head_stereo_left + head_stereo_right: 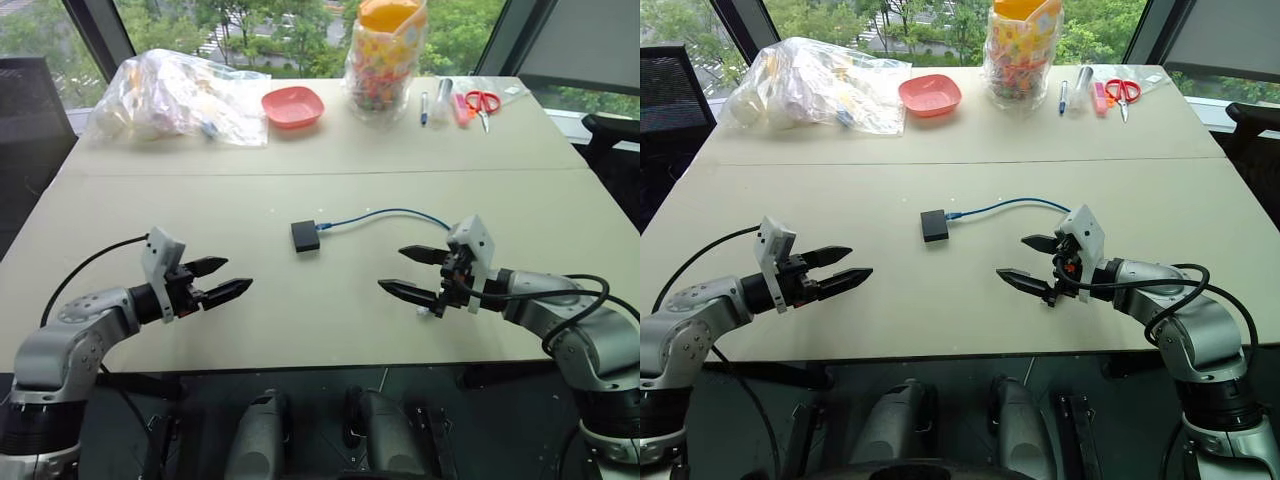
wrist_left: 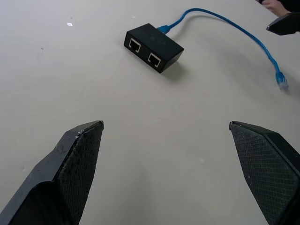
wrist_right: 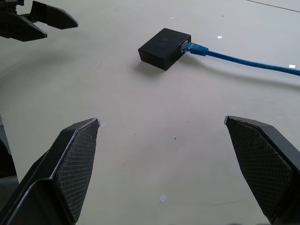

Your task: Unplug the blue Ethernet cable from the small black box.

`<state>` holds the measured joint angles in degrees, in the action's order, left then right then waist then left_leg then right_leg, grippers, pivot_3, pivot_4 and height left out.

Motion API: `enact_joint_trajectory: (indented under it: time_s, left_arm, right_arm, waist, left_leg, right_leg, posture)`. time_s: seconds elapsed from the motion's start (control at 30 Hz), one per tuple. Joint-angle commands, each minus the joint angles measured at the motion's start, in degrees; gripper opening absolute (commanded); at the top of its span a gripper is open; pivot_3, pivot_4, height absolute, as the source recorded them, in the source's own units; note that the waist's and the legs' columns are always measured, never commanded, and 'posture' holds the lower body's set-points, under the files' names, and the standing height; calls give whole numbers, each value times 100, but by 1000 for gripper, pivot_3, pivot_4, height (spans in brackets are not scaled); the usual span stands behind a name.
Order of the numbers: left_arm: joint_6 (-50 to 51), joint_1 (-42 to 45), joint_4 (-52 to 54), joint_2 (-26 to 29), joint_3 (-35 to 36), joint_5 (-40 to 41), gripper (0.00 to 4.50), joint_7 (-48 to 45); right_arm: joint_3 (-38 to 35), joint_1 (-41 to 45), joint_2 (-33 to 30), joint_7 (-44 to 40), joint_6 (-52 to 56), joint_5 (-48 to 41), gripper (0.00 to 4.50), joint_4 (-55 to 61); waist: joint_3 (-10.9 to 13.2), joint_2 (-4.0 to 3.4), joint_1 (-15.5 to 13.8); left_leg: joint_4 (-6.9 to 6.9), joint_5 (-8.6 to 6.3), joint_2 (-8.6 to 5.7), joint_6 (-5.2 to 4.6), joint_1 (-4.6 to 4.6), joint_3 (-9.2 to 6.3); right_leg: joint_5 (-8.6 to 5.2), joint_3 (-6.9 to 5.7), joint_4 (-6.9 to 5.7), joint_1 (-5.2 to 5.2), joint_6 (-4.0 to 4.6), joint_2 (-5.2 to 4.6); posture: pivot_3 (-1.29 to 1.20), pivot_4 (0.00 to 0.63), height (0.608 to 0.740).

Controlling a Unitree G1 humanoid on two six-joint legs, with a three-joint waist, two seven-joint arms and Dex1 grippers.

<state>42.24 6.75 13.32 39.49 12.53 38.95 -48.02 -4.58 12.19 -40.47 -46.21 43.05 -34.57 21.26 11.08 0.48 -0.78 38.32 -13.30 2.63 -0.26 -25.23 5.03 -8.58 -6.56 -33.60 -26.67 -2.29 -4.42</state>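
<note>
Now both grippers, left (image 1: 213,281) and right (image 1: 416,273), are hovering wide open and empty, with the box (image 1: 305,236) lying on the desk (image 1: 300,320) between them. The cable (image 1: 385,213) is sitting plugged in its right side. I think it is best that the left gripper is pinning the box while the right is pinching the plug and pulling straight.

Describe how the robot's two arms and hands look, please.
Both arms are silver-grey metal with black joints, and a black cable loops along each. Each left hand and right hand has a white bracket at the wrist and two black pointed fingers with cross-hatched pads.
</note>
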Motion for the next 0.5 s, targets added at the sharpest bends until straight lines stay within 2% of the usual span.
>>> enact_joint_trajectory:
  time_s: [0.03, 0.43, 0.5]
  left_arm:
    - [-39, 78, 2, 61, 25, 4, 4464, -52]
    - [-71, 223, -75, 63, 23, -76, 4464, -46]
    - [-304, 418, -296, 248, -65, -303, 4464, -234]
  right_arm:
    - [-31, 5, -3, 33, -72, -10, 4500, 209]
    - [18, 43, 35, 87, -100, 17, 4500, 147]
    - [134, 233, 77, 37, -203, 121, 4500, -56]
  waist:
    - [0, 0, 0]
    - [0, 0, -1]
    - [0, 0, -2]
  left_leg:
    - [0, 0, 0, 0, 0, 0]
    - [0, 0, 0, -1, 0, 0]
    - [0, 0, 0, 0, 0, 0]
  right_leg:
    - [0, 0, 0, 0, 0, 0]
    - [0, 0, 0, 0, 0, 0]
    - [0, 0, 0, 0, 0, 0]
  posture:
    - [0, 150, 740]
    - [0, 150, 740]
    - [0, 150, 740]
